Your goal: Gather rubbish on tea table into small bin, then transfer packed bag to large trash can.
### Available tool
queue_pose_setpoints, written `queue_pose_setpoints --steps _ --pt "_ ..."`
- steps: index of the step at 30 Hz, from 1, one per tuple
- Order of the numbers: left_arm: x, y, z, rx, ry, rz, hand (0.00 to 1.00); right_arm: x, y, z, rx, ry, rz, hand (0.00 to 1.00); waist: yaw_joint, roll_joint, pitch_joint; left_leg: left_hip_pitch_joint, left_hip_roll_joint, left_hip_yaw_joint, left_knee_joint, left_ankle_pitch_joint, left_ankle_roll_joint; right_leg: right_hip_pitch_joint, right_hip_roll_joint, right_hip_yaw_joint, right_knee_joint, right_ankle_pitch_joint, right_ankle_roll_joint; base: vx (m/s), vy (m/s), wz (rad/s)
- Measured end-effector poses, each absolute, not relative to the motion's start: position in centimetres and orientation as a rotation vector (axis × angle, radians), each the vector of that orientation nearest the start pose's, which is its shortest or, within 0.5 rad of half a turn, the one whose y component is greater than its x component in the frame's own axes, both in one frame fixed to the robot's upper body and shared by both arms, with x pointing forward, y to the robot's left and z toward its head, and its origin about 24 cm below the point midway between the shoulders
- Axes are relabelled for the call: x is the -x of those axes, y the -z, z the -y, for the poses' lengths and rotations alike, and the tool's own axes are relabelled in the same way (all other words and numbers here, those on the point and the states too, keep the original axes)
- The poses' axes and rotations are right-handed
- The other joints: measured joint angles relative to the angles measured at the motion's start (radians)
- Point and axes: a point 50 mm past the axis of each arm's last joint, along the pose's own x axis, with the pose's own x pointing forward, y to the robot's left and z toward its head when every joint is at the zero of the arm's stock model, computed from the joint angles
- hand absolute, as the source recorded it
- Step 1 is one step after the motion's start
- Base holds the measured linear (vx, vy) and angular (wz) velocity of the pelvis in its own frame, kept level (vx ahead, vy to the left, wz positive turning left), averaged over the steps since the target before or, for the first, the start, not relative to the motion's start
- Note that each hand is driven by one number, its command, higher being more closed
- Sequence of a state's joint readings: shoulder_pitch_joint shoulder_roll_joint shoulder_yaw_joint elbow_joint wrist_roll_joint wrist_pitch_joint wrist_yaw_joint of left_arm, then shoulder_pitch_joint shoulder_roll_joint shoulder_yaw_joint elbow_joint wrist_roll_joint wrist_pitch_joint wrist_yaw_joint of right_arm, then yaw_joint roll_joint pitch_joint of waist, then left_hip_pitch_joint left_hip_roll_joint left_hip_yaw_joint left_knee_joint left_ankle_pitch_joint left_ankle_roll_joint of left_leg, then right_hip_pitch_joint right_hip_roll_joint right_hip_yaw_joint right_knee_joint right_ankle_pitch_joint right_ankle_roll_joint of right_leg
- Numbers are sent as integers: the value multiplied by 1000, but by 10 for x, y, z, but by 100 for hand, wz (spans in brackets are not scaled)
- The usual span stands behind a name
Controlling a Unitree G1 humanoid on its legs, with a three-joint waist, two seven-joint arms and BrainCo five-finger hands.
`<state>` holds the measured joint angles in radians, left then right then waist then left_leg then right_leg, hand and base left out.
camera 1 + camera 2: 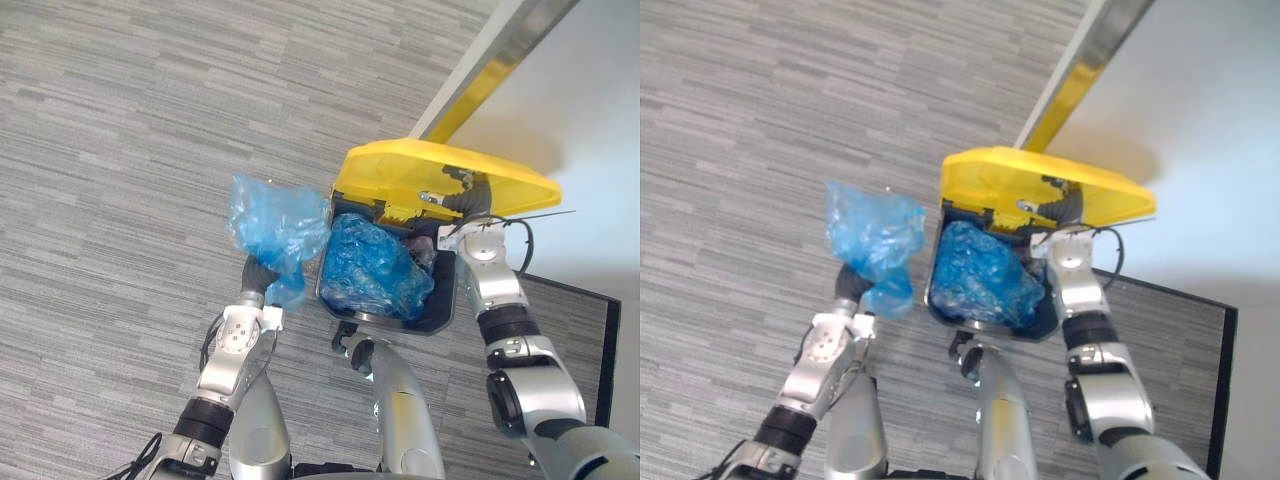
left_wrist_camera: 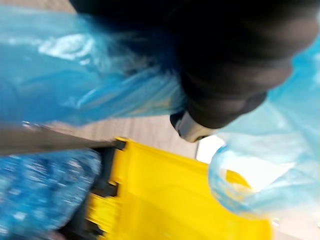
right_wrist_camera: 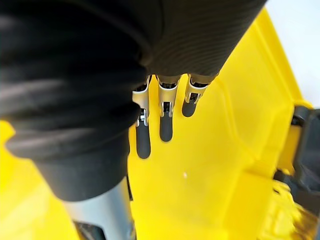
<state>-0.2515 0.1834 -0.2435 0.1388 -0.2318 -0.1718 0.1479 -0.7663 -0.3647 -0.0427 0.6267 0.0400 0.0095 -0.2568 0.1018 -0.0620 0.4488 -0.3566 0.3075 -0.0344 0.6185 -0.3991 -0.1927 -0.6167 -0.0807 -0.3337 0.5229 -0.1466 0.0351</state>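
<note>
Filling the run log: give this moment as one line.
phase: bag transfer | left hand: holds blue bag beside large trash can | right hand: props yellow lid open

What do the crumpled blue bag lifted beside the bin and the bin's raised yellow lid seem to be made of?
Crumpled translucent blue bag: probably thin plastic film, glossy; light passes through it and it wrinkles finely.
Raised yellow bin lid: likely rigid moulded plastic, smooth and slightly shiny; it shows moulded ridges and keeps its shape.
</note>
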Motion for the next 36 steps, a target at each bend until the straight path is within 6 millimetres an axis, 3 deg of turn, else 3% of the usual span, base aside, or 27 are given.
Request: queue_pose_setpoints --steps 4,6,11,17,21,24,28,36 --pt "-288 -108 -90 107 273 322 100 -380 -166 233 238 353 188 0 -4 -1 1 -16 3 7 17 2 -4 0 -8 -6 1 10 -15 30 44 7" --pt "-282 -125 -62 160 384 388 100 -381 -176 238 243 363 203 0 -12 -6 3 -23 5 22 27 1 -5 0 -13 -5 0 13 -19 10 44 2" --pt "-276 -141 -31 202 506 436 100 -385 -189 234 233 344 224 0 -14 -18 9 -29 16 48 34 -10 -22 -16 -7 5 -3 23 -24 -18 17 -8" --pt "-267 -155 -2 229 609 476 100 -389 -217 234 229 344 273 0 -23 -20 10 -72 16 63 64 -15 -24 -56 0 21 -18 47 -28 -39 11 -11" --pt "-264 -160 7 237 633 493 100 -392 -223 233 226 332 274 0 -38 -21 10 -79 17 75 68 -15 -24 -62 7 30 -41 71 -33 -41 19 -10" --pt "-265 -154 16 208 653 468 100 -392 -224 233 227 330 274 0 -41 -21 10 -84 17 84 69 -18 -18 -63 13 37 -67 88 -30 -38 29 -12" --pt "-287 -133 24 68 647 357 100 -394 -238 230 218 327 306 0 -53 -21 10 -125 18 88 92 -19 -14 -85 21 44 -100 117 -26 -54 28 -8" --pt "-317 -97 13 -116 571 178 100 -395 -270 219 206 316 392 0 -84 -33 24 -201 21 109 144 -35 1 -135 32 69 -144 166 -16 -43 25 -11"
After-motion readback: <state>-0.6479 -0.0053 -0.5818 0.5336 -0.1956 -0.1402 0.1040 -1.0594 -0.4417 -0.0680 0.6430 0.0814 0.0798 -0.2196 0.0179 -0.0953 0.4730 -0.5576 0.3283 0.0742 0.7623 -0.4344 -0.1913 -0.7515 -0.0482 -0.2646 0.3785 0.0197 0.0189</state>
